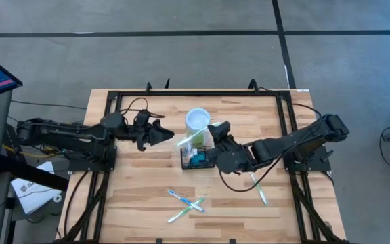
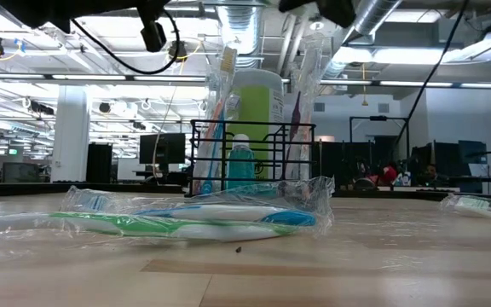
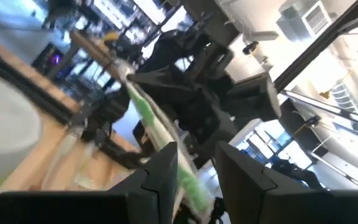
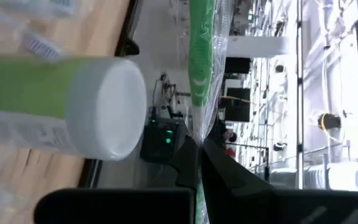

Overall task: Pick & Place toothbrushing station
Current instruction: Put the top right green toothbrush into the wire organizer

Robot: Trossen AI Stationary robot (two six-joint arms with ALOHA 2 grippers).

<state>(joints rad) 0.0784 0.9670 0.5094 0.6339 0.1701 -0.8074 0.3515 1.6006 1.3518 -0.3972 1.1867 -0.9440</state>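
Observation:
A green toothbrush in a clear wrapper (image 1: 189,139) hangs in the air between my two grippers, above the black wire-mesh toothbrushing station (image 1: 196,161). My left gripper (image 1: 168,134) is part open at its left end, and my right gripper (image 1: 212,135) is shut on its right end. The station stands by its base on the table and holds a teal bottle (image 2: 240,162) and wrapped toothbrushes. Just beyond it stands a lime-green container with a white lid (image 1: 197,120). My left gripper is part open near one end (image 3: 188,180) of the wrapped toothbrush. It comes about level from the table's left, and the brush runs on past the fingertips, lifted clear of the table. My right gripper pinches the wrapper (image 4: 199,134) between its shut fingers, coming from the table's right. The green brush runs on beyond the fingertips, clear of the table.
Two wrapped toothbrushes lie crossed (image 1: 185,202) near the table's front edge, and another one (image 1: 258,190) lies at the front right. A black frame (image 1: 181,93) borders the table's far side. Bare wood shows at the front left.

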